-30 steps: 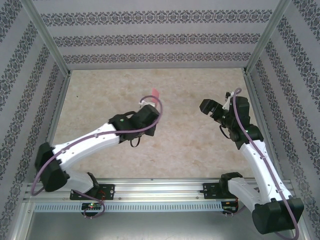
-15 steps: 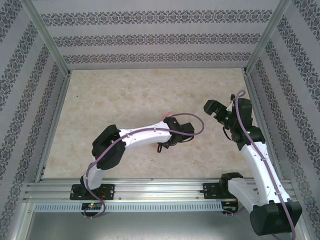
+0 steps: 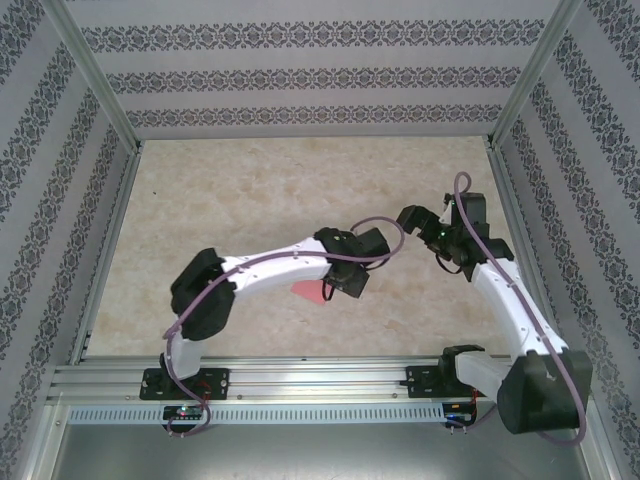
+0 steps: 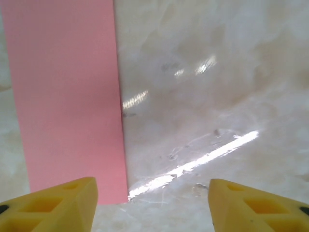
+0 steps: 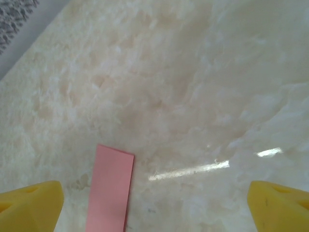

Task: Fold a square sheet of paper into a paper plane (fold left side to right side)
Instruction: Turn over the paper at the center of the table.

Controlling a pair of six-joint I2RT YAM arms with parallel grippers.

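Note:
The square sheet of paper [image 4: 67, 96] is pink and lies flat on the table as a narrow folded rectangle. It also shows as a pink corner [image 3: 308, 291] beside the left arm's wrist and as a strip [image 5: 110, 191] in the right wrist view. My left gripper [image 4: 153, 205] hangs low over the table, open, with bare table between its yellow fingertips [image 4: 53, 203]; the paper's near corner sits just ahead of the left fingertip. My right gripper [image 5: 154, 208] is open and higher up, apart from the paper. A paper plane is out of view.
The marble-patterned table [image 3: 250, 190] is walled by patterned panels on three sides. The two grippers [image 3: 343, 282] [image 3: 410, 217] are close together right of centre. An aluminium rail [image 3: 300, 385] with the arm bases runs along the near edge.
The left arm moved a little to the right and nearer, lowered the paper to the table and opened its jaws, letting it go. The right gripper came down a little.

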